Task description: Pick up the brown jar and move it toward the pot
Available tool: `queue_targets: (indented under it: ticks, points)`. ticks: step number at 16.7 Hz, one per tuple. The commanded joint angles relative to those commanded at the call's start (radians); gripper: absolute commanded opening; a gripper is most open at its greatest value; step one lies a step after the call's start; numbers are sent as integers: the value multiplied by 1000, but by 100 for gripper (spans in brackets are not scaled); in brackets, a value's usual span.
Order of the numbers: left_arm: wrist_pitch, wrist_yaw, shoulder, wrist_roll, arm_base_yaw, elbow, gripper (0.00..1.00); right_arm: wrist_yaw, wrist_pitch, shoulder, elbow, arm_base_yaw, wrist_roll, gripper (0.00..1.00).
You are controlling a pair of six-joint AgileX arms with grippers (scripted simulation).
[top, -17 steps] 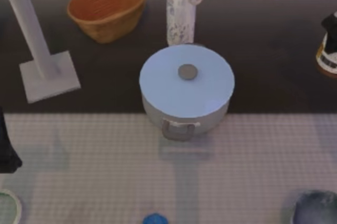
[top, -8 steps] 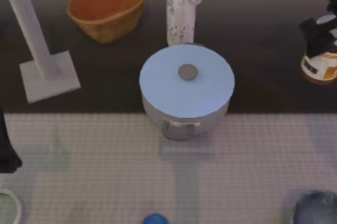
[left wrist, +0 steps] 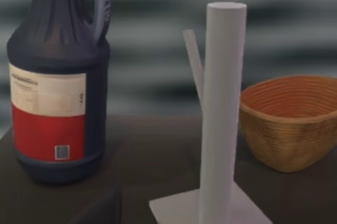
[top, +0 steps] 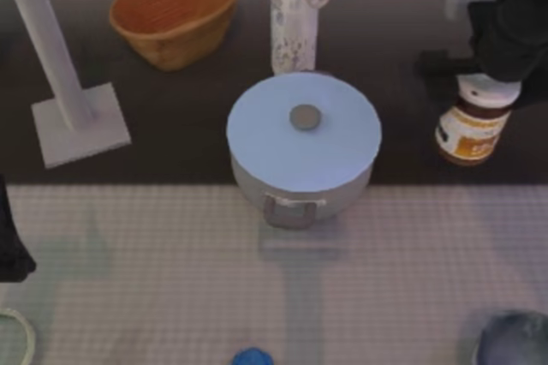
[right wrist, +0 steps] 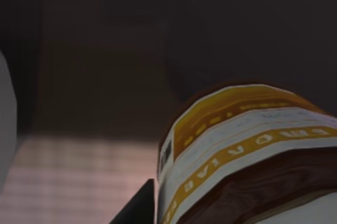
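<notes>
The brown jar hangs in the right gripper, which closes on its white lid from above; the jar looks lifted off the table, tilted a little, on the right side of the dark strip. In the right wrist view the jar's orange-and-white label fills the near part of the picture, so the grasp seems firm. The picking up appears done. What is left is the travel: the jar is still apart from the pot, with a free band of dark table between them.

Near the front edge of the table there are a small blue object, a dark round thing at the right corner and a pale rim at the left corner; all are well apart from the jar's way. The left arm is parked at the left edge, and its fingers cannot be told.

Farther back stand the white post on a square base, the woven basket bowl and the white speckled bottle just behind the pot. The left wrist view shows also a dark jug with a red label. Nothing seems to stand between jar and pot; only the bottle is close to the pot's far side.
</notes>
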Motion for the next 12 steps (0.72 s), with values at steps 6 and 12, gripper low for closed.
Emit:
queue_targets:
  ticks: [6, 12]
  points:
    - [0, 0, 0, 0, 0, 0, 100, 24, 36, -12, -40, 38, 96, 0]
    - [0, 0, 0, 0, 0, 0, 100, 22, 102, 16, -79, 33, 97, 0]
